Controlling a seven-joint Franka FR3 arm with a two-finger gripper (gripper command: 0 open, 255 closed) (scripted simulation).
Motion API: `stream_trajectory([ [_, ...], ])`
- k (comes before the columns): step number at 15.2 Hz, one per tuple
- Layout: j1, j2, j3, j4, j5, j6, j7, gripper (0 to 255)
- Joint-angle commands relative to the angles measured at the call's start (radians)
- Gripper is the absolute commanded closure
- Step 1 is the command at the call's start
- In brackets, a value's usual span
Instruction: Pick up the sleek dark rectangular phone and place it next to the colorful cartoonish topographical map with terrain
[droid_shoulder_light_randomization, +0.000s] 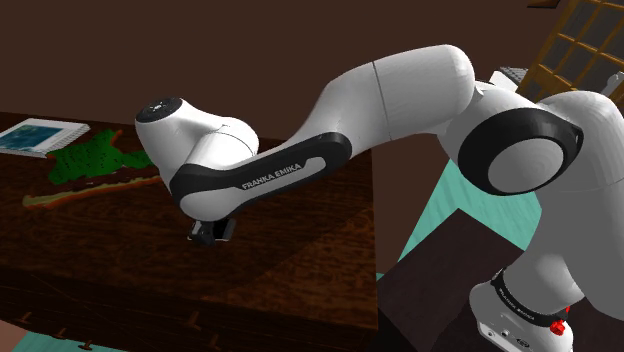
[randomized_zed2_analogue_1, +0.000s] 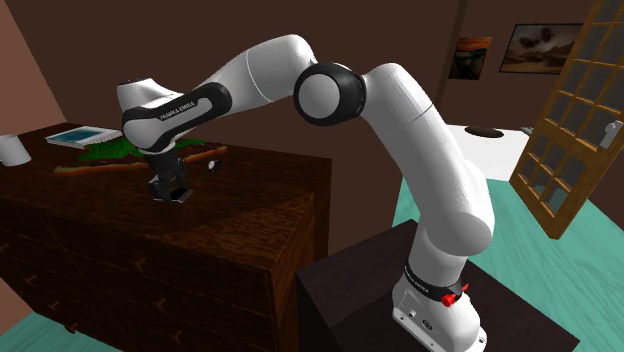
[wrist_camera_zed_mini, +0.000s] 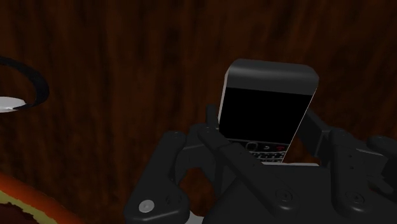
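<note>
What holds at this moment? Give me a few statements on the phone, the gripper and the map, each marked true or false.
1. The gripper clasps the phone between its fingers. True.
2. The phone lies flat right beside the map. False: it is in the gripper, apart from the map, toward the shoulder view's right.
3. The map lies on the dark wooden top. True.
4. The phone's screen glows white. False: the screen is black, with a grey band above it and a keypad below it.
</note>
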Motion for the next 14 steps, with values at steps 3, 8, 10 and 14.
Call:
stream_trajectory([
  [3,0.0,0.0,0.0,0.0,0.0,0.0,0.0,0],
  [8,0.001,-0.012,0.002,0.014,0.003,-0.025,-0.002,0],
  [10,0.004,-0.031,0.006,0.049,0.008,-0.079,-0.007,0],
  [14,0.005,-0.038,0.007,0.065,0.01,-0.101,-0.008,0],
])
